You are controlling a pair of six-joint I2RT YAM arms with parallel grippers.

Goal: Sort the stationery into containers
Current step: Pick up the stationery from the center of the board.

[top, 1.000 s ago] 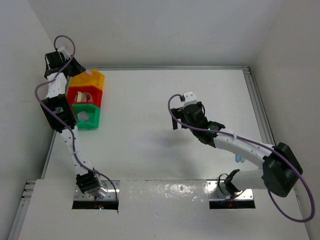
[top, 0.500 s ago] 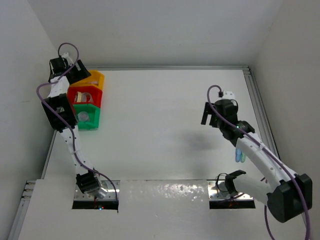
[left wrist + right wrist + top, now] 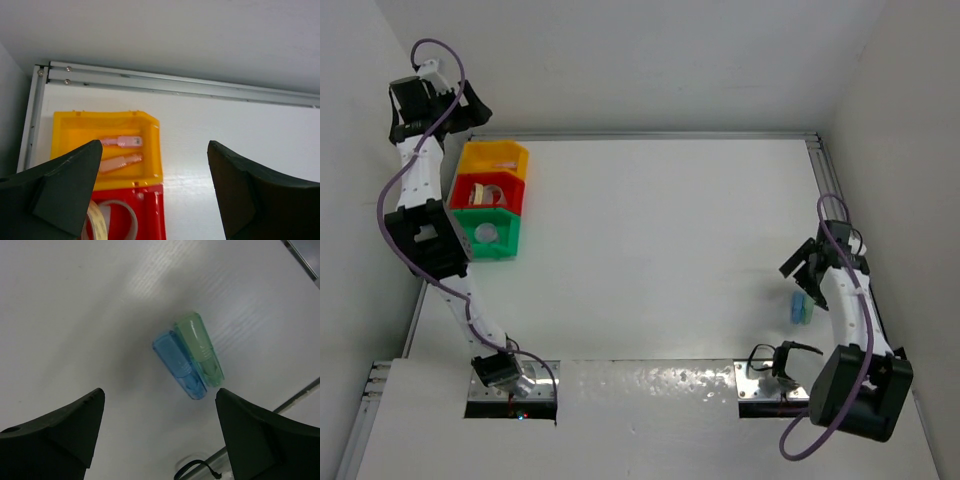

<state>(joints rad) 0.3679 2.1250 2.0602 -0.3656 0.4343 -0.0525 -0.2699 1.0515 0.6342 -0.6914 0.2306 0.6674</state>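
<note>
Three containers stand in a row at the far left: a yellow bin (image 3: pixel 496 158) (image 3: pixel 75 131), a red bin (image 3: pixel 488 192) (image 3: pixel 150 215) and a green bin (image 3: pixel 492 236). Two pink sticks (image 3: pixel 121 141) lie in the yellow bin. Tape rolls (image 3: pixel 116 220) sit in the red bin, and a white roll (image 3: pixel 488 233) is in the green one. My left gripper (image 3: pixel 453 104) (image 3: pixel 155 146) hangs open and empty above the yellow bin. At the right, a blue stick (image 3: pixel 179 365) (image 3: pixel 798 308) and a green stick (image 3: pixel 200 349) lie side by side on the table. My right gripper (image 3: pixel 804 268) (image 3: pixel 160 391) is open above them, touching neither.
A metal rail (image 3: pixel 175 85) runs along the table's back edge behind the bins. Another rail (image 3: pixel 840 215) borders the right side, close to the two sticks. The right arm's base (image 3: pixel 775 365) sits just near of them. White walls close in the left, back and right.
My left gripper has opened and lifted up and back from the yellow bin. My right arm has swung from the table's middle to the right, over the blue and green sticks.
</note>
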